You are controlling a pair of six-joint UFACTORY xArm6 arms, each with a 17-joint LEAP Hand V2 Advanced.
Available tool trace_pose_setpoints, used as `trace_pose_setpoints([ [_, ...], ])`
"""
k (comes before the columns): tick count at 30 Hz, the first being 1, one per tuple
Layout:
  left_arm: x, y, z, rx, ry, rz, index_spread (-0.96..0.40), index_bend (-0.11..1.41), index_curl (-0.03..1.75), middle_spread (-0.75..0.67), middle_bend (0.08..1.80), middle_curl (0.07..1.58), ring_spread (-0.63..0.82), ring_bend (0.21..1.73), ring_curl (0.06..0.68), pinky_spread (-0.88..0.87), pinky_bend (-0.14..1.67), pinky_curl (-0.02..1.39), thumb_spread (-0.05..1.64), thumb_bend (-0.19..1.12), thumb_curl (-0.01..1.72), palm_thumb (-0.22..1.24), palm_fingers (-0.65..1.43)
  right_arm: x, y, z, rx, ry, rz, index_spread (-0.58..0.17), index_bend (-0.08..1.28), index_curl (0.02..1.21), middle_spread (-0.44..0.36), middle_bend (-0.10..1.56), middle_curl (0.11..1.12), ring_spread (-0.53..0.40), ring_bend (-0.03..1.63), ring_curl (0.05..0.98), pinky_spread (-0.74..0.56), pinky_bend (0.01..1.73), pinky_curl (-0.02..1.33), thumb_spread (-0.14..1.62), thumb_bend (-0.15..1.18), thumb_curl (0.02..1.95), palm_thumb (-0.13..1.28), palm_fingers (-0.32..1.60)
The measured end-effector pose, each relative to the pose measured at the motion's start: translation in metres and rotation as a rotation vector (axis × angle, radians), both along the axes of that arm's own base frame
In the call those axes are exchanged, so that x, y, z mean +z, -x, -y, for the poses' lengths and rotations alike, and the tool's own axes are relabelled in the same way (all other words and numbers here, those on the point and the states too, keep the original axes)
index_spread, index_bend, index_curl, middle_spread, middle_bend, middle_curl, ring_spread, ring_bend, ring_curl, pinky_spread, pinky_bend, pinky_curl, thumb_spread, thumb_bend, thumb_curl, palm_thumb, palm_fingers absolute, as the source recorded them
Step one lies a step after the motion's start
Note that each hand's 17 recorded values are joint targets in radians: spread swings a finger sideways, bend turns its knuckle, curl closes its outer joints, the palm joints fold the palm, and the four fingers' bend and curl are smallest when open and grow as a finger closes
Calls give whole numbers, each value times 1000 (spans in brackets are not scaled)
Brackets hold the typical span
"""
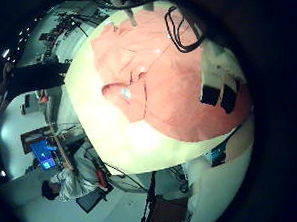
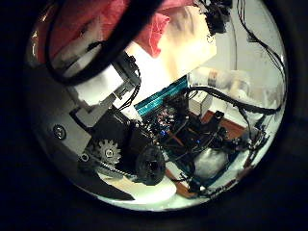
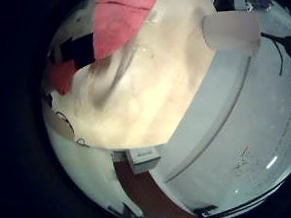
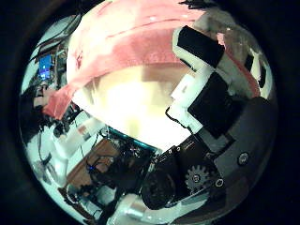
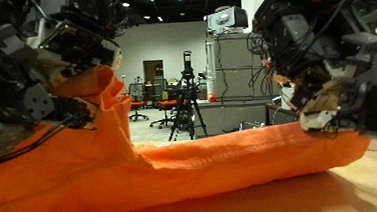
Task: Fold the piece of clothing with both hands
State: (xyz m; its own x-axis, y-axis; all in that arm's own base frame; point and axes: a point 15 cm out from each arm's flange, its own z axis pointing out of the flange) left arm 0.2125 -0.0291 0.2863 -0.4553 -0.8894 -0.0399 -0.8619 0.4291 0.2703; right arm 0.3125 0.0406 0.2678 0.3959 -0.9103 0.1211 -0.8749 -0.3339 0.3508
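Left hand point(image 5: 33, 72) hangs at one end of the orange garment point(image 5: 180, 167) in the outside view, and the cloth rises in a tall peak against its black and white parts, as if gathered there. Whether its fingers are curled round the cloth or merely beside it cannot be told, since the fingers are lost among the dark parts and the fabric. Right hand point(image 5: 322, 62) hangs over the other end of the garment, its lower parts just above or touching the cloth edge; its fingers point downward, but their hold, if any, is also hidden.

Seen from the outside view, the garment lies along the pale table point(image 5: 328, 196) as a long, low, rumpled ridge. It is bright orange, thick with soft folds, high at the left hand's end and tapering down toward the right hand's end.

From the left little finger side palm view the garment point(image 1: 172, 80) is spread over much of the table point(image 1: 120, 143), with a collar-like opening near its middle and wrinkles across it. From the right thumb side palm view a band of cloth point(image 4: 131, 47) runs across the table point(image 4: 141, 98), with a long crease along it and black fingers point(image 4: 202, 47) resting on or just over its edge. The right little finger side palm view shows mostly bare table point(image 3: 153, 78) with a corner of cloth point(image 3: 119, 21) at one side.
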Motion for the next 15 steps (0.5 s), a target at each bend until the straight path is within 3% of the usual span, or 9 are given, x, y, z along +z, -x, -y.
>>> trace_pose_setpoints([
  [4,16,9,-1,-8,3,-28,-760,305,1354,-593,847,1072,-455,1308,508,-672,1154,491,908,-22,646,812,1144,22,25,8,-1,-4,11,-354,948,944,-198,1178,881,-255,1307,738,-333,1148,861,1303,46,482,1098,1029],
  [8,34,3,-1,-6,7,-8,-763,309,1355,-593,850,1072,-455,1307,508,-671,1153,489,905,-24,645,806,1145,33,37,11,-7,0,-5,-351,947,963,-198,1180,890,-254,1309,744,-324,1152,885,1309,34,499,1101,1025],
  [15,61,-49,-14,59,0,20,-768,307,1354,-591,857,1068,-456,1305,507,-671,1153,487,903,-22,643,804,1147,50,-10,-1,-16,-8,34,-347,942,983,-197,1181,898,-250,1314,750,-317,1137,918,1313,16,520,1108,1028],
])
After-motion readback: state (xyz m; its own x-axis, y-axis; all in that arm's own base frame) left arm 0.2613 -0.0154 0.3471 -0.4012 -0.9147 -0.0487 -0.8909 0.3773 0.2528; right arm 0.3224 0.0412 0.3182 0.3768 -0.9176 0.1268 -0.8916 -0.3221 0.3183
